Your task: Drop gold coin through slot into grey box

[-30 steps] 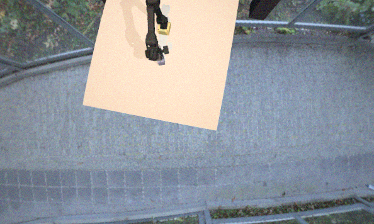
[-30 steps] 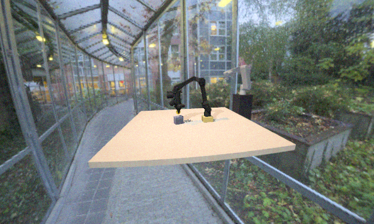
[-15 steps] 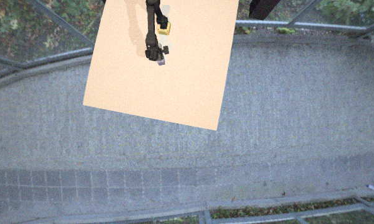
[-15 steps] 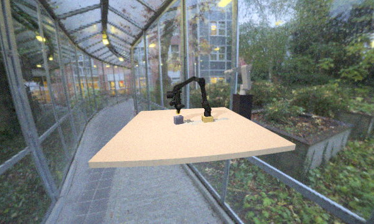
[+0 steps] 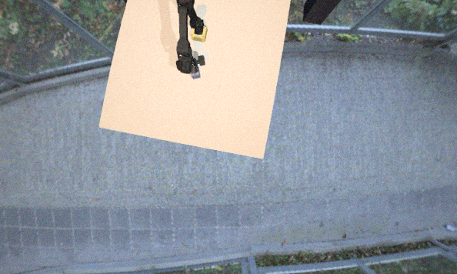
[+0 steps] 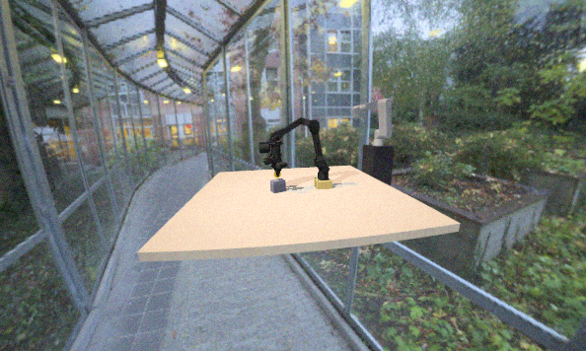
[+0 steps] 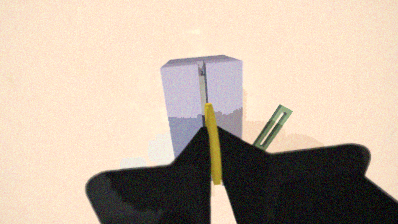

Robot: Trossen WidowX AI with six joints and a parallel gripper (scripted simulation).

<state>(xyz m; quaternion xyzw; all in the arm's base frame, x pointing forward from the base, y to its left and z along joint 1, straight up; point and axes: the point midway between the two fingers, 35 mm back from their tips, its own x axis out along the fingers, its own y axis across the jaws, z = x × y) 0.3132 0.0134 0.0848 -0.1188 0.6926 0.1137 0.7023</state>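
only at the wrist: gripper (image 7: 214, 150) pinching coin (image 7: 213, 142) edge-on over slot (image 7: 201, 85).

Wrist view: box (image 7: 202, 95) at frame centre on the table (image 7: 75, 75); holder (image 7: 272, 126) lies just right of it. Coin (image 7: 214, 145), edge-on between the gripper (image 7: 215, 165) fingers, sits below the box's slot (image 7: 201, 82) in frame, roughly in line with it.

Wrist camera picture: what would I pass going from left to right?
Grey box → gold coin, pinched edge-on in the gripper → green holder, lying bare on the table.
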